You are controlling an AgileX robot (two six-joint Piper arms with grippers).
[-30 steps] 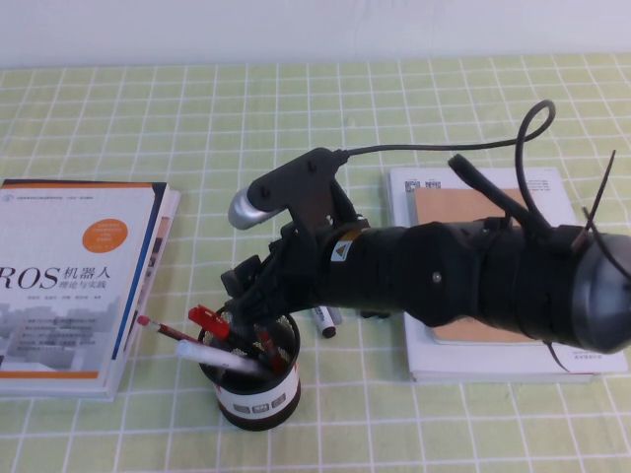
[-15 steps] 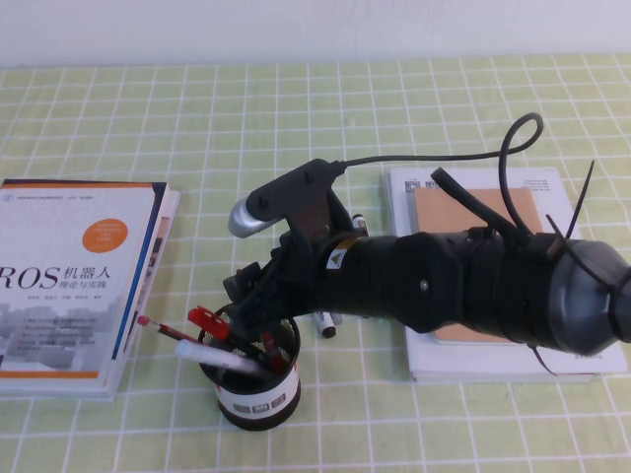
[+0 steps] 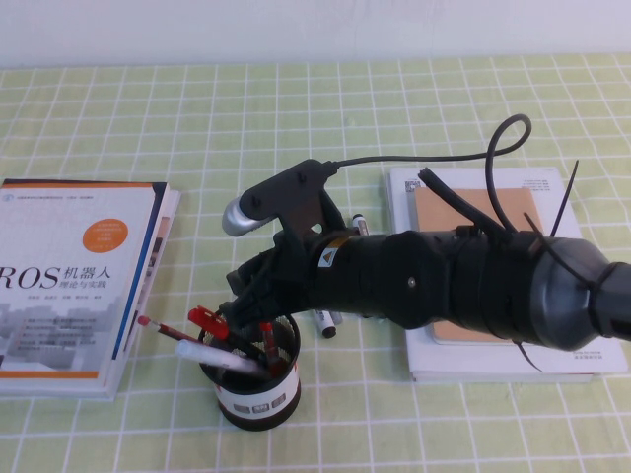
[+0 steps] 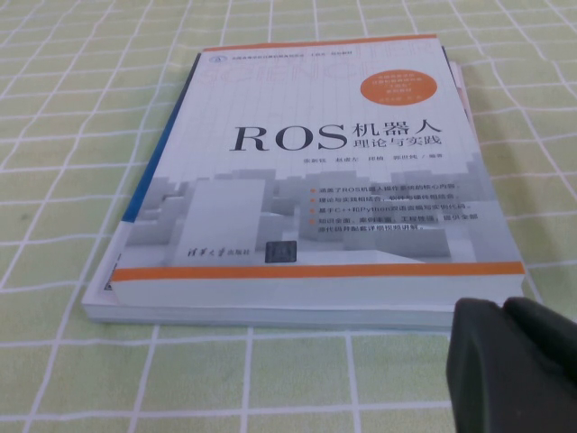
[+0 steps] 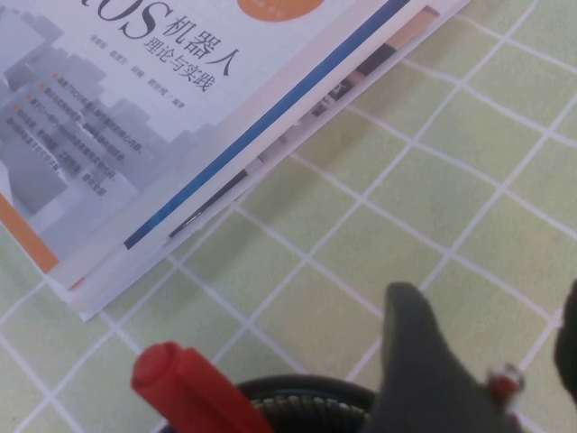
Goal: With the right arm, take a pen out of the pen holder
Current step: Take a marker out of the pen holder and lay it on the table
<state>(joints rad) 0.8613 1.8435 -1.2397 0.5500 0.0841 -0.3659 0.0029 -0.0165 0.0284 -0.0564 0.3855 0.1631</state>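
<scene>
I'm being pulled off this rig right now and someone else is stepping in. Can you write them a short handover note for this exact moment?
Right gripper: jaws open, down at the rim of the pen holder among the pens; nothing gripped yet.
Left gripper: parked by the edge of the ROS book, not part of the job.
Things: the holder stands upright; a red-capped pen and a white marker lean out toward the book. A loose marker lies flat just beyond the holder, under the right arm.
Done: the reach to the holder.
Left: close on one pen and lift it clear.
</scene>
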